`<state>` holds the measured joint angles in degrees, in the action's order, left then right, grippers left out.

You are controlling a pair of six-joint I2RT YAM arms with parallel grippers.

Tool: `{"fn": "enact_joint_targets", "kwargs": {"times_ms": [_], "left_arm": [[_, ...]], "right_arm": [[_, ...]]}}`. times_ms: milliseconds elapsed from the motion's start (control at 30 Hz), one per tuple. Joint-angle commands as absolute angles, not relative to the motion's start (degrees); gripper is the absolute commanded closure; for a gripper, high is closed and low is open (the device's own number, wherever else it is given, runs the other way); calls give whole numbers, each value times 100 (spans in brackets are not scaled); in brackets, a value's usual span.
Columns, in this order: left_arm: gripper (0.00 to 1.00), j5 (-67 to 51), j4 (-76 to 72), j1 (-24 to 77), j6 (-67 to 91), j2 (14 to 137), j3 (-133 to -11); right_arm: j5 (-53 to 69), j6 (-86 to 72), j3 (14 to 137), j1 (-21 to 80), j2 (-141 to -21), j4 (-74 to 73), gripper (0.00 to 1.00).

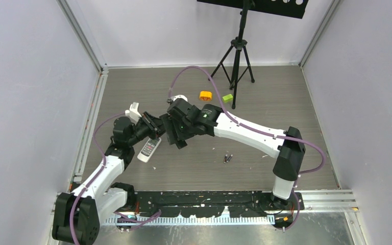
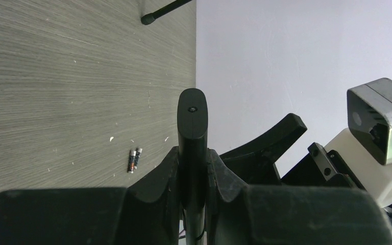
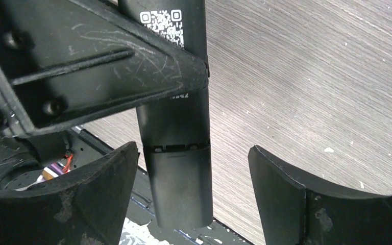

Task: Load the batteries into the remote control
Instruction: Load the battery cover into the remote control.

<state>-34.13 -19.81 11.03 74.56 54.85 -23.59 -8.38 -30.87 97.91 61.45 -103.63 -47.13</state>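
Observation:
My left gripper [image 1: 152, 127] is shut on a black remote [image 2: 192, 122] and holds it above the table; the wrist view shows it edge-on between the jaws [image 2: 192, 166]. In the right wrist view the remote's back [image 3: 176, 117] shows a QR label and the battery cover seam. My right gripper [image 3: 191, 199] is open with its fingers [image 3: 99, 194] either side of the remote's cover end, not touching it; it also shows in the top view [image 1: 176, 135]. Two dark batteries [image 1: 227, 157] lie side by side on the table, also in the left wrist view [image 2: 135, 160]. The other batteries are out of view.
A light grey remote [image 1: 149, 149] lies on the table under the left gripper. An orange round block [image 1: 205, 95] and a lime green block [image 1: 227, 97] sit at the back by a black tripod [image 1: 237, 56]. White walls enclose the table.

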Motion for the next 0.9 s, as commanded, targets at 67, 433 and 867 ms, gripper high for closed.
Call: {"fn": "enact_joint_targets", "kwargs": {"times_ms": [67, 433, 867], "left_arm": [[100, -3470, -2071, 1117, 7482, 5293, -2583], [100, -3303, -1894, 1119, 7586, 5094, -2873], [100, -3172, -2549, 1118, 8712, 4931, -3067]], "right_arm": [[-634, -3697, 9299, 6042, -9449, -3886, 13], [-1011, -5229, 7491, 5900, -7913, -2357, 11], [-911, -6764, 5918, 5901, -7537, -485, 28]]}}
